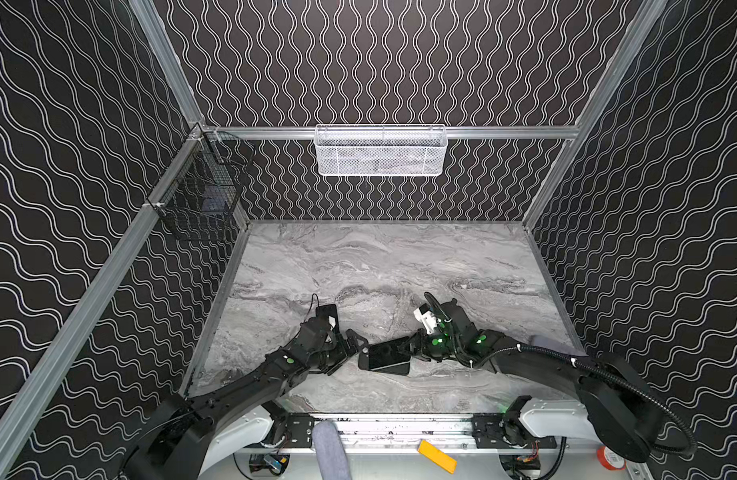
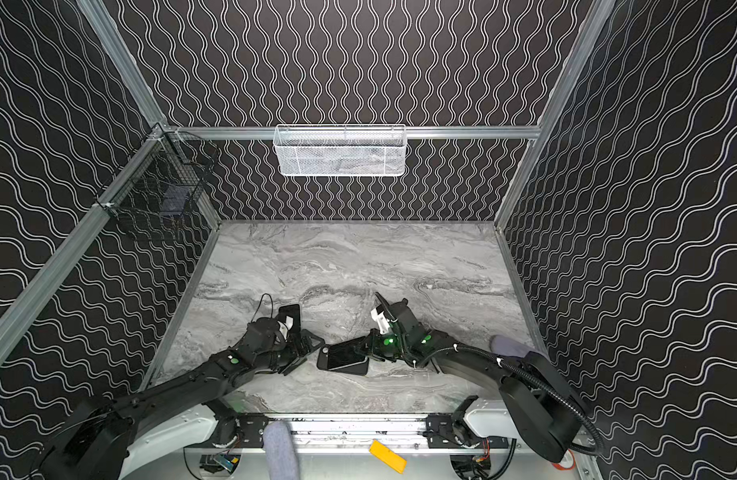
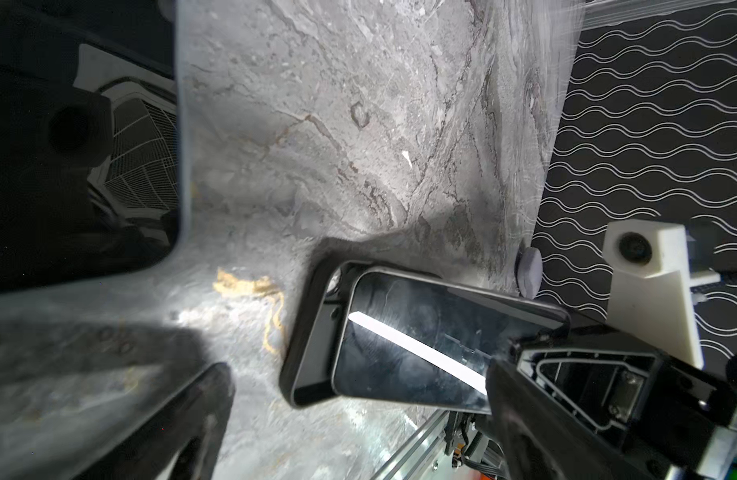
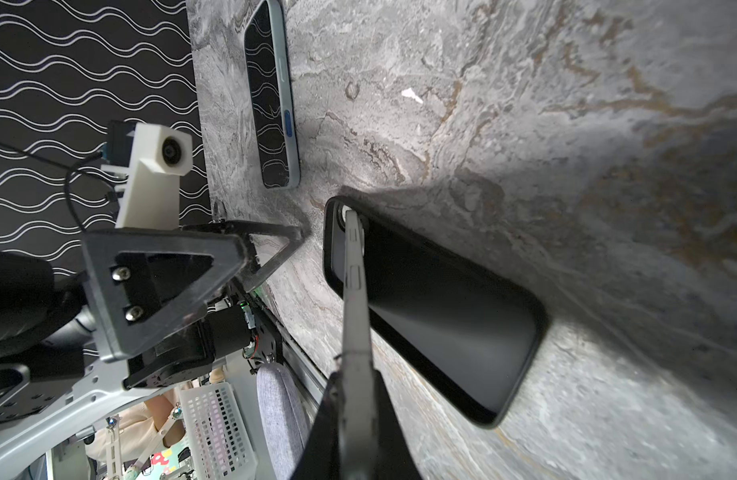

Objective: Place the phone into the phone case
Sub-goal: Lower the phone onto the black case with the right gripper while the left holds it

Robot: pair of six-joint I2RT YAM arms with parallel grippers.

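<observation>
Black phone case [image 3: 310, 332] on surface [image 1: 358, 270], phone [image 1: 385, 354] tilted over it in clamped right gripper [image 1: 409, 351], left gripper [image 1: 347, 353] wide beside it.

The marble table [image 1: 358, 266] bears a phone case [image 4: 462, 324] and spare phone [image 4: 271, 95].

The far bench [image 1: 379, 257] is lying open. The phone case [image 1: 363, 360], tilted phone [image 1: 385, 355], second phone [image 1: 326, 311], left end effector [image 1: 350, 351] and right end effector [image 1: 410, 351] are crowding the near middle.

black arms [image 1: 242, 386] with green dots [image 1: 290, 360], white bases [image 1: 554, 417], ribbed cable [image 1: 543, 351].
</observation>
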